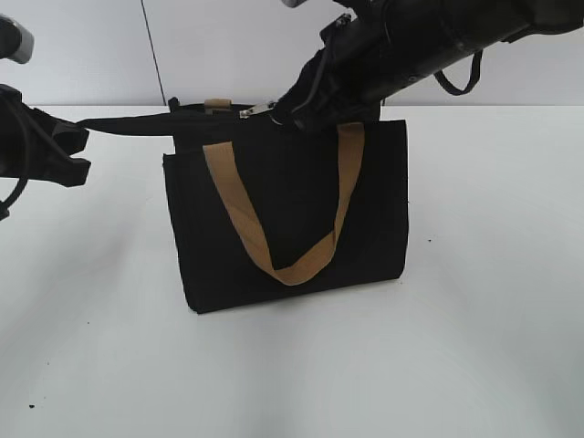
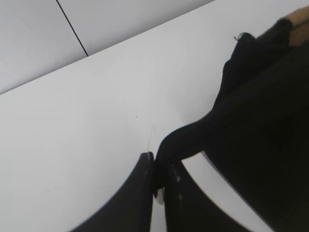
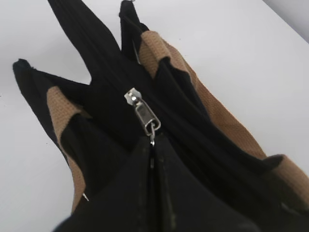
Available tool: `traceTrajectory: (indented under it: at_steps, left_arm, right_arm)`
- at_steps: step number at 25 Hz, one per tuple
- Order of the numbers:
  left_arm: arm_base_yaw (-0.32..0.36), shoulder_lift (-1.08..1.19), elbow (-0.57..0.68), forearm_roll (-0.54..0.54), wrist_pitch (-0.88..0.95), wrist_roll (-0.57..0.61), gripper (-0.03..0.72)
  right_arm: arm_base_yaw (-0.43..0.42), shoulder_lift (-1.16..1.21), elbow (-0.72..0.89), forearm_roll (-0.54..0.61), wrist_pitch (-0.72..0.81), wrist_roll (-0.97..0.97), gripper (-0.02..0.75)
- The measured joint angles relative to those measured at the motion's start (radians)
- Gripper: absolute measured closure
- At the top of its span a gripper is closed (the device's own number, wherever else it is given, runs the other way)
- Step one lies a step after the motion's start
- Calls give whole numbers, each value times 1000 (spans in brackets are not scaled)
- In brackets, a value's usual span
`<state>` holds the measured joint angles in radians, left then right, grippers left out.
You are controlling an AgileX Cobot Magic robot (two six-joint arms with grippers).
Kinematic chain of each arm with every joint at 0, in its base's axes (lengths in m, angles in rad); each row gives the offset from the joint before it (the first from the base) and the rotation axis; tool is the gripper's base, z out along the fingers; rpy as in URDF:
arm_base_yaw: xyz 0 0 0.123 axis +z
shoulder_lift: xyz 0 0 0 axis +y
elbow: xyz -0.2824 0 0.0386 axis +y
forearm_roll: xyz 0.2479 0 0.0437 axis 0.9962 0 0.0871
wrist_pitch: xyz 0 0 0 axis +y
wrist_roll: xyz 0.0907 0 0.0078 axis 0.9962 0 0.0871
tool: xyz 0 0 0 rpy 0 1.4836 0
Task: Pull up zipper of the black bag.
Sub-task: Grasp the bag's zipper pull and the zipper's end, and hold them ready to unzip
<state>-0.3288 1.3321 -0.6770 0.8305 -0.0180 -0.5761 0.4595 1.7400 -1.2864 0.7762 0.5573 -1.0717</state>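
The black bag [image 1: 292, 210] stands upright on the white table with two tan strap handles [image 1: 301, 219]. The silver zipper [image 1: 258, 109] lies on the bag's top, left of the middle. My right gripper [image 1: 290, 117] is at the top of the bag, shut on the zipper pull's ring; in the right wrist view the zipper [image 3: 144, 114] runs straight into the closed jaws [image 3: 152, 145]. My left gripper [image 1: 75, 146] is left of the bag, shut on a black fabric tail [image 1: 128, 123] stretched from the bag's top left corner; the left wrist view shows the jaws [image 2: 159, 166] pinching this tail [image 2: 193, 135].
The white table [image 1: 474, 347] spreads around the bag. A white wall with a thin dark seam [image 1: 153, 50] stands behind. The right arm [image 1: 429, 41] reaches in from the upper right above the bag.
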Motion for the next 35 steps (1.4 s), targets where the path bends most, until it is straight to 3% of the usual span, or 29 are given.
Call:
traceTrajectory:
  at_steps: [16,22,26,29,31,33,35]
  left_arm:
    - [0,0,0,-2,2,0,655]
    - [1,0,0,-10,-28,0,655]
    - [1,0,0,-105,-69,0,641]
    - [-5,0,0,-165,-77,0,492]
    - [-22,0,0,-198,-78,0,316]
    - [-45,-3,0,-249,-53,0,190]
    - [-72,-23,0,-296,18,0,131]
  right_arm:
    - [-204,-61,0,-39,89,52,751]
    - [-213,-62,0,-31,93,71,751]
    - [-214,-62,0,11,111,75,741]
    - [-214,-62,0,41,161,75,652]
    - [-214,-62,0,48,193,84,513]
    - [-214,-66,0,54,212,109,361]
    - [-214,-77,0,54,223,157,214]
